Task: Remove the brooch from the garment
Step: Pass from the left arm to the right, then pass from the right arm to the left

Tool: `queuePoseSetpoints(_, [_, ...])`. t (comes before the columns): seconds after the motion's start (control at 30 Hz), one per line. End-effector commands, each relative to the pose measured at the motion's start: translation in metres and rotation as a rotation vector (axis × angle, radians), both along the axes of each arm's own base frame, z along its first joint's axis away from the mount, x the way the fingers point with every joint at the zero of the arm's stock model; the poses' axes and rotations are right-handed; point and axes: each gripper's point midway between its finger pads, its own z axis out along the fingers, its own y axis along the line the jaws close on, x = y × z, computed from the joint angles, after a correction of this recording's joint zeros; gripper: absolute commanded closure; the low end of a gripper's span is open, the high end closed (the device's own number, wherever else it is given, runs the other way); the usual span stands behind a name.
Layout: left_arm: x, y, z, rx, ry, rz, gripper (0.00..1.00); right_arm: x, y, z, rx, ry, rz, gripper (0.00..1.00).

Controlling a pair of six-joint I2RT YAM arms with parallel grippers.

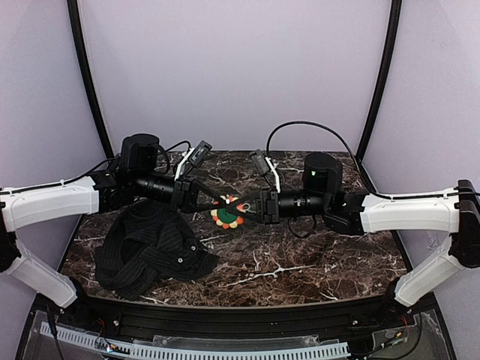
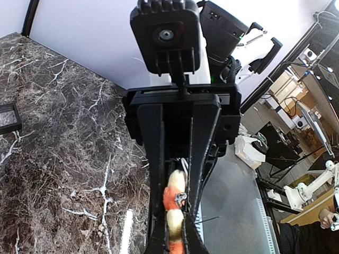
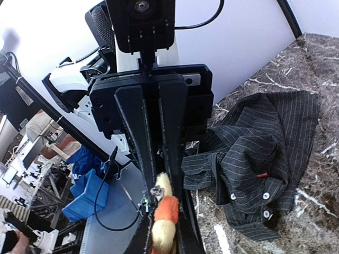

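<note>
The brooch [image 1: 226,216], orange and cream petals around a red and green centre, hangs above the table's middle, apart from the garment. My left gripper [image 1: 219,200] and right gripper [image 1: 238,205] meet tip to tip on it, and both look shut on its edge. In the left wrist view the brooch [image 2: 175,205] sits edge-on between narrow black jaws, its metal pin showing. The right wrist view shows the same brooch [image 3: 167,216]. The garment [image 1: 150,249], black with pale pinstripes, lies crumpled at the table's left front, and also shows with white buttons in the right wrist view [image 3: 259,159].
The dark marble table [image 1: 300,255] ends in a black rail at the near edge. A small black square frame [image 2: 9,118] lies on the table at the left wrist view's left edge. Cables loop behind the right arm [image 1: 300,131].
</note>
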Motion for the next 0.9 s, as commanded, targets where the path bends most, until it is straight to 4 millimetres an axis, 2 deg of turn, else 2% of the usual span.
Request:
queuePoseSetpoints(0.0, [0.0001,0.0014,0.0056,-0.009,-0.027,0.005,0.99,-0.0018,0.0056,0.0091,0.029,-0.017,0.018,0.94])
queuePoseSetpoints(0.03, [0.0000,0.0014,0.0061,-0.010,-0.027,0.005,0.99,-0.0017,0.0049,0.0089,0.030,-0.018,0.017,0.98])
queuePoseSetpoints(0.1, [-0.0001,0.0011,0.0063,-0.009,-0.018,0.004,0.98,-0.0014,0.0036,0.0092,0.034,-0.018,0.022,1.00])
queuePoseSetpoints(0.23, [-0.0024,-0.0003,0.0085,-0.023,0.005,-0.017,0.78,-0.0046,0.0028,0.0080,0.034,-0.019,0.049,1.00])
queuePoseSetpoints(0.37, [-0.0040,-0.0015,0.0087,-0.033,0.025,-0.034,0.74,-0.0088,0.0020,0.0069,0.034,-0.024,0.072,1.00])
queuePoseSetpoints(0.4, [-0.0044,-0.0019,0.0081,-0.033,0.027,-0.036,0.75,-0.0089,0.0017,0.0070,0.035,-0.025,0.074,1.00])
queuePoseSetpoints(0.5, [-0.0048,-0.0019,0.0082,-0.036,0.030,-0.040,0.86,-0.0099,0.0017,0.0073,0.035,-0.025,0.080,1.00])
queuePoseSetpoints(0.6, [-0.0047,-0.0026,0.0073,-0.036,0.034,-0.044,0.90,-0.0105,0.0029,0.0071,0.034,-0.028,0.089,1.00])
queuePoseSetpoints(0.63, [-0.0053,-0.0027,0.0080,-0.039,0.034,-0.049,0.96,-0.0105,0.0034,0.0058,0.029,-0.026,0.092,1.00])
queuePoseSetpoints(0.73, [-0.0060,-0.0025,0.0074,-0.041,0.033,-0.053,0.99,-0.0095,0.0042,0.0023,0.018,-0.023,0.090,1.00])
queuePoseSetpoints(0.87, [-0.0051,-0.0028,0.0117,-0.074,0.023,-0.046,0.99,-0.0047,-0.0005,0.0072,0.023,-0.034,0.055,0.97])
